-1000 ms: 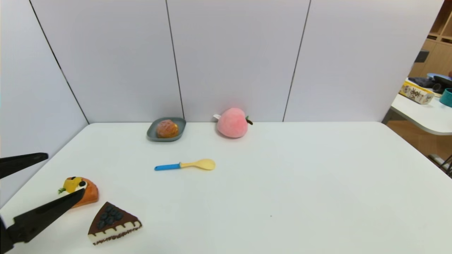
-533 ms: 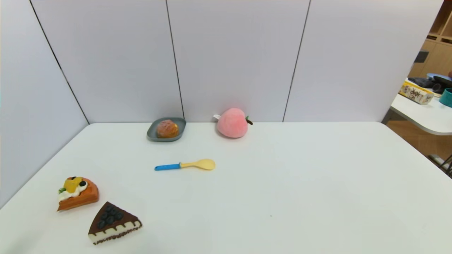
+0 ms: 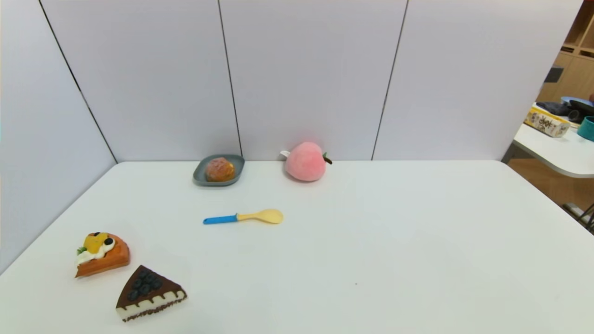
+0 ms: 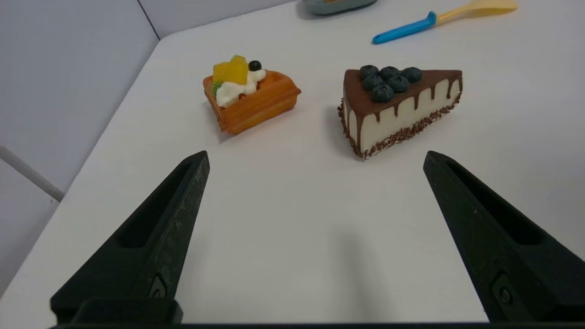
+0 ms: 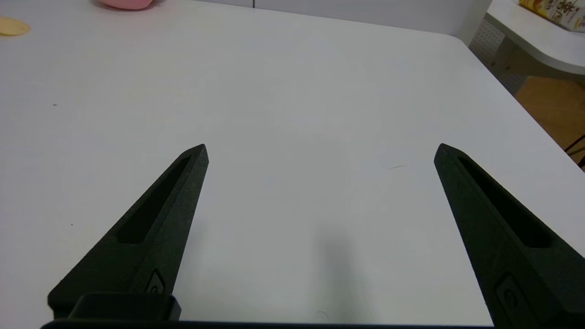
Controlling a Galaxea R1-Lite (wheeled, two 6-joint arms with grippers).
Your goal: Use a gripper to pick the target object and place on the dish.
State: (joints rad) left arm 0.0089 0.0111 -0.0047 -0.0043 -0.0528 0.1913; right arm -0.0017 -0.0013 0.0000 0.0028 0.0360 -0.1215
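Now we see cream puff (image 3: 220, 169) on dish (image 3: 202, 175); left gripper (image 4: 315, 157) and right gripper (image 5: 320, 151) spread wide, holding nothing.

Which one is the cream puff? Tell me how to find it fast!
Look to the far edge of the white table, by the wall. There sits a grey-blue dish, left of the fuzzy pink peach. The cream puff is the small round golden-brown ball on that dish, the only food on a plate.

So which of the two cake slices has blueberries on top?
The chocolate-glazed slice, nearer the blue-handled spoon; the orange waffle slice carries cream and yellow fruit.
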